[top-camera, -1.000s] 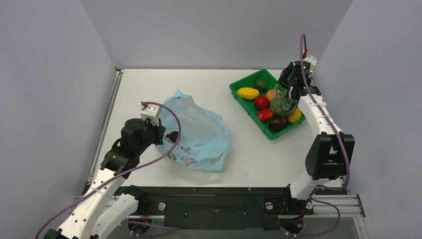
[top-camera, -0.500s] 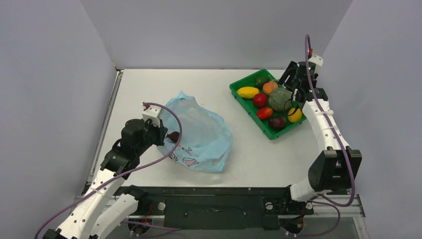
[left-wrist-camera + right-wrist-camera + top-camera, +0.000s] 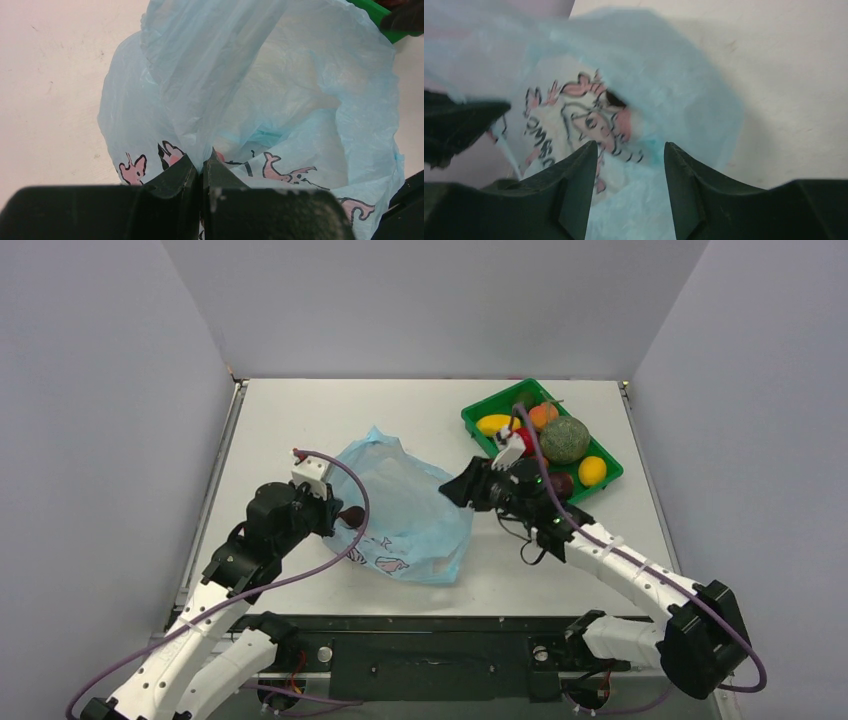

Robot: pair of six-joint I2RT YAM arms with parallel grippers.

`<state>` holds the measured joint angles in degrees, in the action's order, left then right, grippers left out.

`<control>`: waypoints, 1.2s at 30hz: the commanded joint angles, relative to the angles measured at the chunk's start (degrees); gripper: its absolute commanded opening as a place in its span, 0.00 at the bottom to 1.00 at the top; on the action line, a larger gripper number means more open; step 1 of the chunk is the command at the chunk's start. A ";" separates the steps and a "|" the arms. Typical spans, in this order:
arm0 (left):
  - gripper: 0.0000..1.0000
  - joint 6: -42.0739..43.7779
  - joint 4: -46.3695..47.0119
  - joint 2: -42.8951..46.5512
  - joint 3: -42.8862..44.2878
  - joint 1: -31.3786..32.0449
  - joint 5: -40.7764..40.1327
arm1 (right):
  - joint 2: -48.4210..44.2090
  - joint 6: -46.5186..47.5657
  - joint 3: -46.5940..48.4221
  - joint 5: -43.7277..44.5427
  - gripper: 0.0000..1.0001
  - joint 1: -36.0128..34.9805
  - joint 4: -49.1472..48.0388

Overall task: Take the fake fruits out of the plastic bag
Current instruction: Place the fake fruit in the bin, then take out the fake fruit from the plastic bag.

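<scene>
The plastic bag point(image 3: 410, 512) lies crumpled at the middle of the desk point(image 3: 300, 420), and we judge it very light, limp and slippery: it offers no stiffness, so it collapses wherever it is not held. We take it at the rim or a loop handle, pinching a fold of film. The left hand point(image 3: 202, 171) does this, pressed together on the near left rim so that the mouth stands up. The right hand point(image 3: 629, 150) is spread at the right edge of the bag and holds nothing. The fake fruits point(image 3: 543, 415) lie in the green tray point(image 3: 498, 398) at the far right; we judge them light, rigid and glossy, best gripped across the widest part. The top view shows the tray and both arms. The left wrist view alone looks down into the mouth, where we see mostly bare film and one pink patch that we cannot identify. The right wrist view is blurred and shows printed and plain film, the left hand and bare desk beyond the fingers.
</scene>
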<state>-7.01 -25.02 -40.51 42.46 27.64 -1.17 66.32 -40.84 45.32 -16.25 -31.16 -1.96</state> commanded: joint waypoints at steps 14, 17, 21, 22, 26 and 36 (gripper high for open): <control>0.00 0.81 4.89 1.46 -0.92 2.87 3.30 | 18.36 -12.29 -3.00 11.06 0.32 -24.66 -36.35; 0.00 0.36 5.53 1.58 -0.95 2.95 3.85 | 25.17 -13.07 -0.47 12.45 0.33 -24.67 -37.71; 0.00 -0.94 6.22 -1.01 2.31 2.94 3.72 | 29.99 -14.47 -1.11 14.71 0.36 -24.67 -41.74; 0.00 -1.71 5.79 -1.92 5.34 2.95 3.02 | 30.52 -14.32 -0.85 15.08 0.37 -24.53 -41.93; 0.00 -1.22 4.66 -8.18 15.51 2.95 3.03 | 34.43 -14.21 3.02 14.93 0.39 -22.71 -40.89; 0.00 -0.58 0.42 -5.15 13.39 3.02 7.09 | 36.44 -14.37 8.25 12.96 0.47 -18.77 -36.07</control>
<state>-7.79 -23.53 -50.57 62.39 30.33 3.92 105.08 -55.11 53.93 -3.44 -50.85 -36.60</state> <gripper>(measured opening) 0.004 0.447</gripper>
